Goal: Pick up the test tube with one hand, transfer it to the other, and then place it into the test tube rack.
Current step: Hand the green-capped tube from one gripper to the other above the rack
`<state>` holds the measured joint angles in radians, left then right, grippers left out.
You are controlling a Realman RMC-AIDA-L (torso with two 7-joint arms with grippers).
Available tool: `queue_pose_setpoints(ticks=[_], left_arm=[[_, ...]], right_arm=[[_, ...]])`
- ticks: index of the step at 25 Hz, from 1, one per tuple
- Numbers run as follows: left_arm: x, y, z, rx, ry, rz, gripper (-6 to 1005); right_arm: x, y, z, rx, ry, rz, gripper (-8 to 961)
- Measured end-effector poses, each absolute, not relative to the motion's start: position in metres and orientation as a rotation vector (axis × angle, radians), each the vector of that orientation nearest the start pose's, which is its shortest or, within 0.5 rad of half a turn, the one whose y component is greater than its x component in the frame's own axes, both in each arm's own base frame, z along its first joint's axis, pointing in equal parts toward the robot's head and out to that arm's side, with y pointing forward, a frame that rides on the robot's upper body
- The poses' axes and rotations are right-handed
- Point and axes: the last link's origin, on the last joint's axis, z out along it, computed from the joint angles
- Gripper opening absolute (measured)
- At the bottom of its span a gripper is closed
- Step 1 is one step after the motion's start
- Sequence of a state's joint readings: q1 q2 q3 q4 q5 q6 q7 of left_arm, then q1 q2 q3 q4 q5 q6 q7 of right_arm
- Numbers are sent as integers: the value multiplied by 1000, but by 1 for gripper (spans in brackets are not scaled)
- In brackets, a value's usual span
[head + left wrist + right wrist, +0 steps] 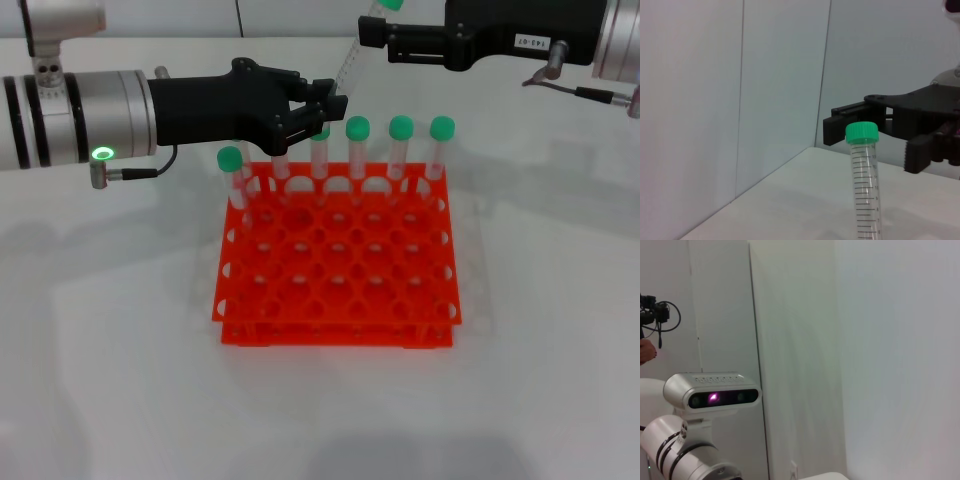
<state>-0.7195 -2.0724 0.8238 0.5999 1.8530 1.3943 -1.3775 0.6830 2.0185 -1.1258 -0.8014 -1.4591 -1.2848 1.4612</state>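
Observation:
My left gripper (325, 105), unlabelled and on the wrist with the green ring, is shut on the lower end of the test tube (350, 65). It holds the tube tilted above the back of the orange-red rack (340, 300). The tube's green cap (862, 132) points up toward my right gripper (372, 35), the labelled one, which reaches in from the upper right. In the left wrist view the right gripper's fingers (842, 125) stand open on either side of the cap, apart from it. The right wrist view shows none of these things.
Several identical green-capped tubes (401, 150) stand upright in the rack's back row, just below my left gripper. One more tube (232, 175) stands at the rack's back left corner. The rack sits on a white table (110, 350). A wall lies behind.

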Motion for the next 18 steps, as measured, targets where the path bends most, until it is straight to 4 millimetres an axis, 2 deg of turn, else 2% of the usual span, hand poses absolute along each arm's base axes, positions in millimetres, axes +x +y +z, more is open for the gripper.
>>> queue_pose_setpoints(ticks=[10,16,18], left_arm=[[-191,388,-15,-2730,-415,-744,273],[-190,388,-14,-2730,-413,-744,275],[-190,388,-14,-2730,-411,-744,276]], right_arm=[[131,408,22,-2617,254,945,670],[131,408,23,-2615,253,945,458],[131,409,23,-2614,252,945,438]])
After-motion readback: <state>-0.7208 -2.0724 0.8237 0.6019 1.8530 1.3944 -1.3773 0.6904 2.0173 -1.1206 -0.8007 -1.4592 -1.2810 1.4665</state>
